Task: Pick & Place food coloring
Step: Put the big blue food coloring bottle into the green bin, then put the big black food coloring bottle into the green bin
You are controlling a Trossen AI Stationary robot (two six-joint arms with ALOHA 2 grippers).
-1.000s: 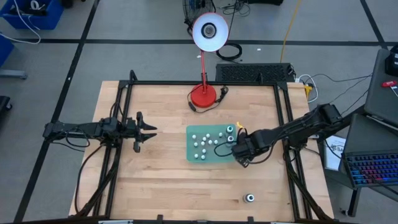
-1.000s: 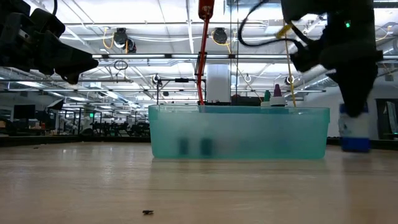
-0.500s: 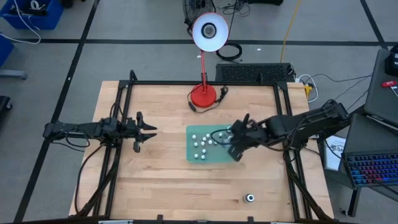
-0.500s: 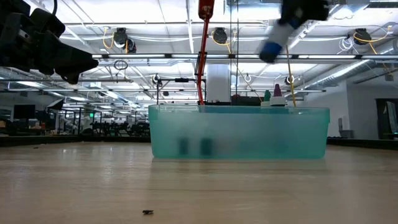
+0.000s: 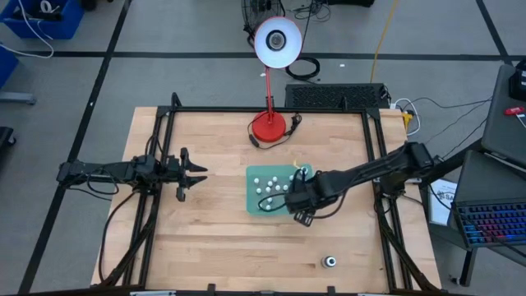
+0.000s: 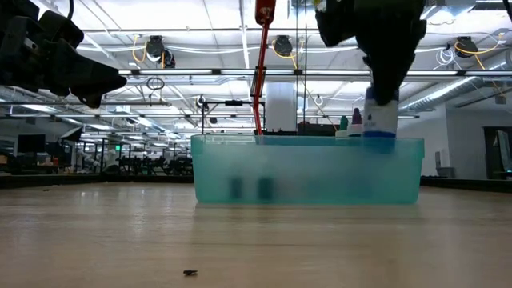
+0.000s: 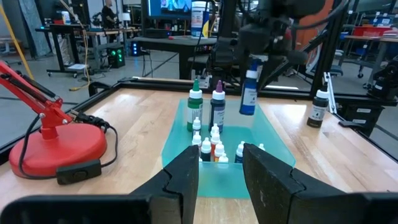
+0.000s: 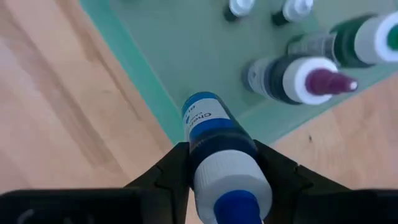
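High view, left to right, everything placed off the tray (image 5: 253,203). Left gripper (image 5: 196,174) hangs well left of the tray over bare tabletop (image 5: 205,238); its fingers (image 7: 180,180) are parted a little with nothing between them, per the left wrist view. Tray is a green see-through bin near the middle of the tabletop, holding the small white-topped dropper bottles (image 5: 267,187) in a loose cluster. Two taller bottles stand at the tray's far right corner: a green one (image 7: 195,111) and, just beside it, a purple-tipped one (image 7: 217,112). Lamp (image 5: 269,125) has its red base just behind the tray, with the white shade reaching past the back edge of the tabletop.

Right gripper (image 5: 301,197) is over the tray's right edge, the arm reaching in from the right side. Its fingers (image 8: 171,171) are clamped on a blue bottle (image 8: 214,140), white collar and blue tip toward the wrist camera, bottom end pointing down at the tray rim. Low view shows that bottle (image 6: 380,120) upright, its lower end about level with the tray's top edge; I can't tell if it touches. One more bottle, black-capped (image 5: 329,262), stands alone on the tabletop well in front of the tray, toward the right front corner.
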